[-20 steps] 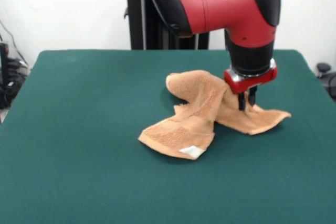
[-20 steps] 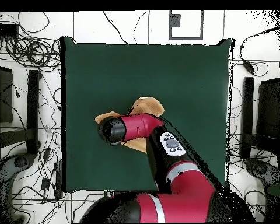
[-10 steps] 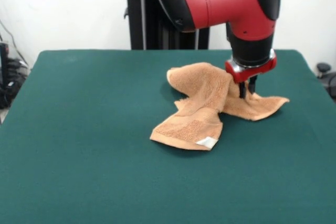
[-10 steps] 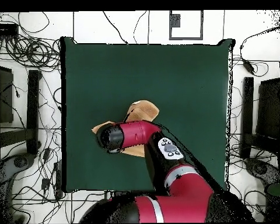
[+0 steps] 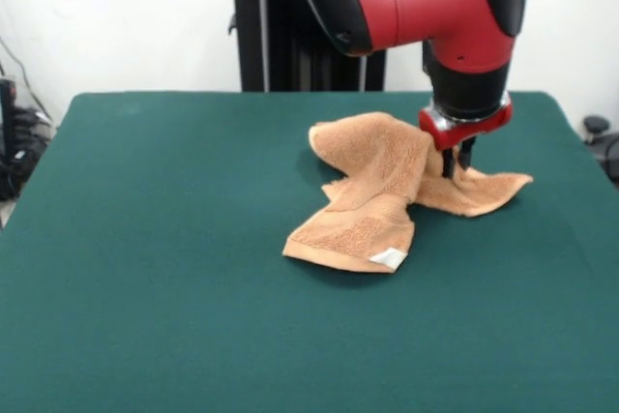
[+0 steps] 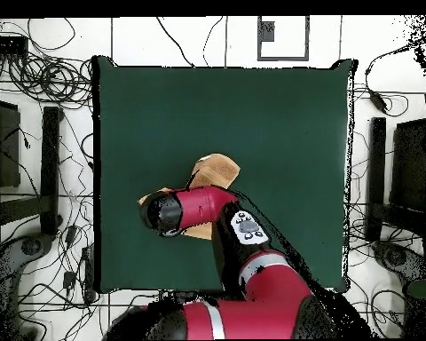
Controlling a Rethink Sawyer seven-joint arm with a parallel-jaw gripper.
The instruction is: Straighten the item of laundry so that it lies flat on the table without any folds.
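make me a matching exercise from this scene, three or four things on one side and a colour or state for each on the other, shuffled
Things:
1. towel
2. table
3. tag
4. gripper

Colour or state:
A. dark green, flat
B. white, on the towel corner nearest the camera in the front view
C. tan, bunched and folded
D. down on the towel

Pairs: 1-C, 2-A, 3-B, 4-D

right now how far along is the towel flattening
Not far. Nothing looks done: the towel lies bunched on the table, one lobe folded over with its white tag at the near corner. In hand: the pincer is down in the cloth near its right-hand flap. Left: spreading every fold flat.
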